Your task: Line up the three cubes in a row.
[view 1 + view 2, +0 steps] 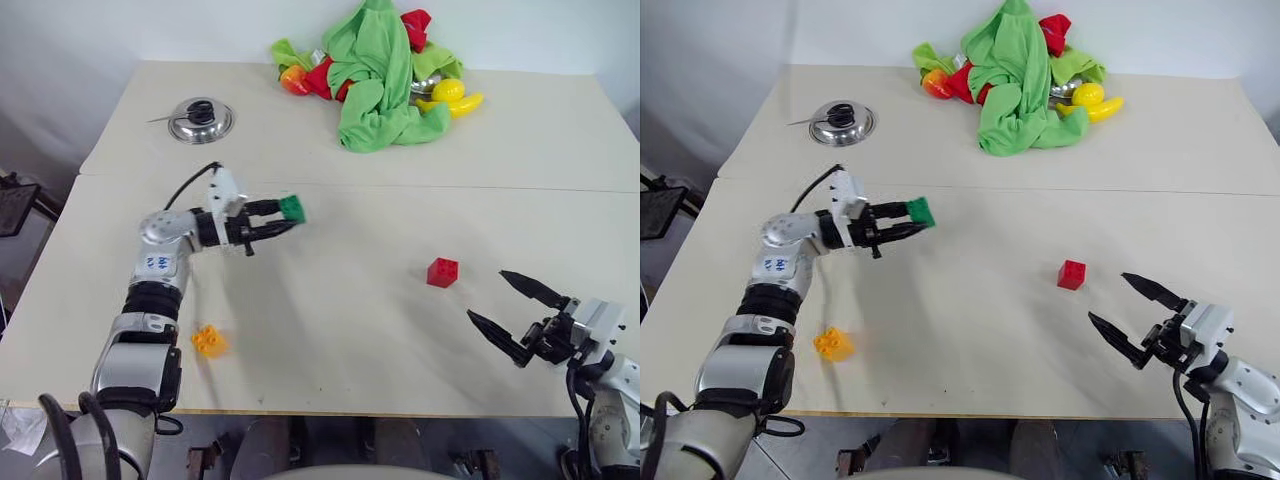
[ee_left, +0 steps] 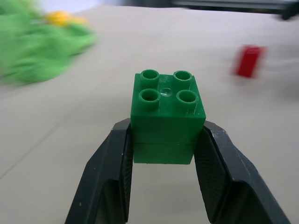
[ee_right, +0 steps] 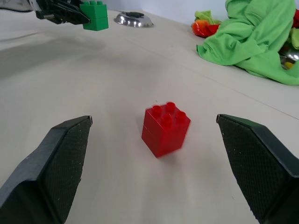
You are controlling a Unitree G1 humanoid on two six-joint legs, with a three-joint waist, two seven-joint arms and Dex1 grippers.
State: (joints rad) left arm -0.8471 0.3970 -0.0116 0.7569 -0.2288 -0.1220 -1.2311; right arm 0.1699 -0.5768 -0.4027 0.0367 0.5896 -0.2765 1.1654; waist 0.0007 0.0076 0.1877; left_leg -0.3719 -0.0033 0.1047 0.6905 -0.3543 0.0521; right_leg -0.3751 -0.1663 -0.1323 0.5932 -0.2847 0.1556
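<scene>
My left gripper is shut on the green cube and holds it above the table, left of centre, pointing toward the right. In the left wrist view the green cube sits studs-up between the two black fingers. The red cube stands on the table right of centre. My right gripper is open near the front right edge, its jaws wide apart, with the red cube on the table ahead of it. The orange-yellow cube lies near the front left edge, beside my left forearm.
A pile of green and red cloth with yellow toy fruit lies at the back of the table. A metal pot lid sits at the back left. A seam crosses the tabletop.
</scene>
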